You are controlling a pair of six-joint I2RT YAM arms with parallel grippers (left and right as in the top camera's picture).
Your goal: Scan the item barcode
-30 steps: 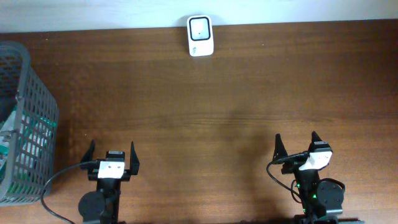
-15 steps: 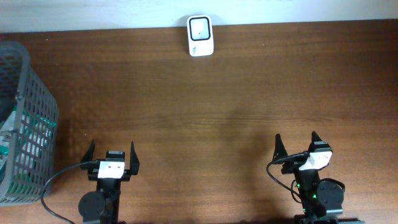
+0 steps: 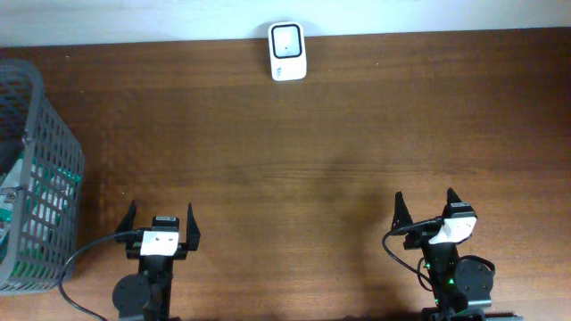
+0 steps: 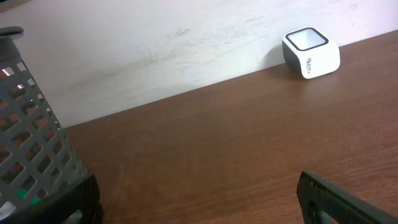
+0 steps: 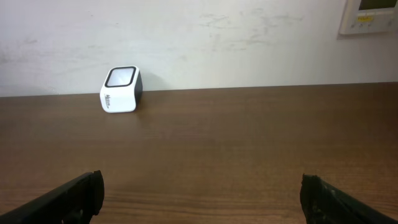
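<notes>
Overhead, both arms sit at the near edge of the brown table (image 3: 294,152), each pointing away toward the wall. The left gripper (image 3: 161,210) has its two dark fingers spread as wide as they go, with only bare wood between them; it holds nothing. The right gripper (image 3: 426,198) stands the same way, fully spread and empty.

The white scanner (image 3: 287,52) is well ahead of both grippers, at the far edge of the table against the pale wall (image 5: 199,43). It lies ahead and to the right of the left gripper, and ahead and to the left of the right one. Its dark square window faces upward. From the right wrist camera it shows as a small white block with a dark top, far ahead and off to the left of the fingers (image 5: 68,198), which only just enter the bottom corners of the picture.

A grey mesh basket (image 3: 40,134) stands to the left of the left gripper and reaches further forward than the fingertips. It is near the gripper but not touching it. Through the mesh something white and green (image 3: 11,203) shows inside the basket. I cannot tell what it is, and no barcode can be made out on it.

A black cable (image 3: 76,259) loops out to the left from behind the left gripper. High on the wall, far ahead and to the right of the right gripper, hangs a pale control panel (image 5: 372,15).
</notes>
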